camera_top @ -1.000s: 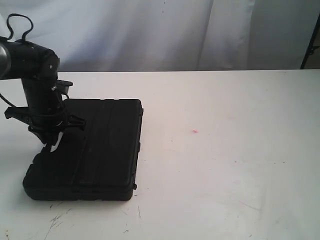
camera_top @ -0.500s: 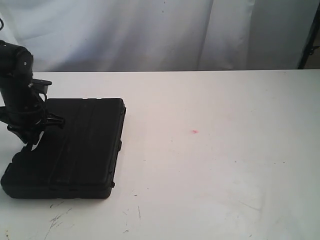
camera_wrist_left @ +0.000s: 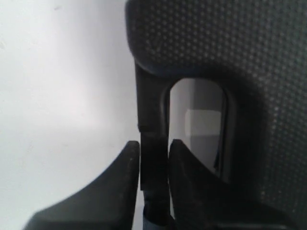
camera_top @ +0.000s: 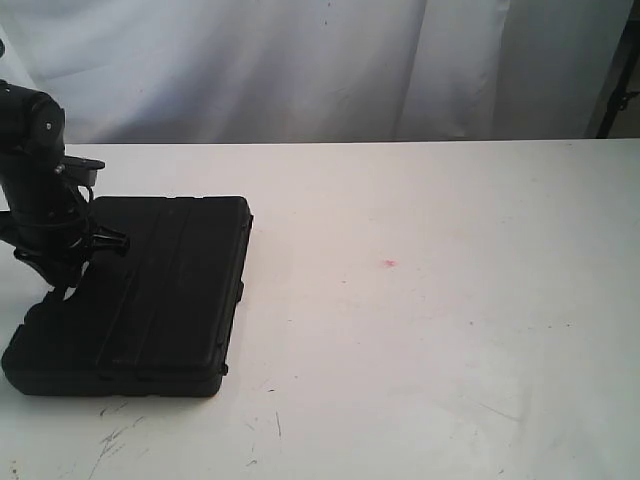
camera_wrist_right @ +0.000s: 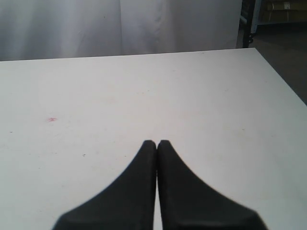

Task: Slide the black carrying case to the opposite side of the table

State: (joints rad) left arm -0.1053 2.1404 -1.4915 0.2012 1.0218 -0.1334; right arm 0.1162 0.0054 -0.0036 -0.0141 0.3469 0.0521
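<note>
The black carrying case point(camera_top: 150, 290) lies flat near the left edge of the white table point(camera_top: 430, 300). My left gripper point(camera_top: 60, 288) stands over the case's left side, slightly open around its handle point(camera_wrist_left: 153, 143). In the left wrist view the handle bar runs between the two fingers, with the case's textured lid point(camera_wrist_left: 230, 43) beyond and the table showing through the handle opening. My right gripper point(camera_wrist_right: 157, 142) is out of the exterior view; its own wrist view shows it shut and empty over bare table.
A small pink spot point(camera_top: 390, 264) marks the table's middle, the same pink spot point(camera_wrist_right: 52, 119) showing in the right wrist view. Dark scuff marks point(camera_top: 115, 437) lie by the front left edge. A white curtain point(camera_top: 320, 60) hangs behind the table.
The left gripper dragged the case leftward between one second and half a second ago. Since then the case and arm have barely moved.
</note>
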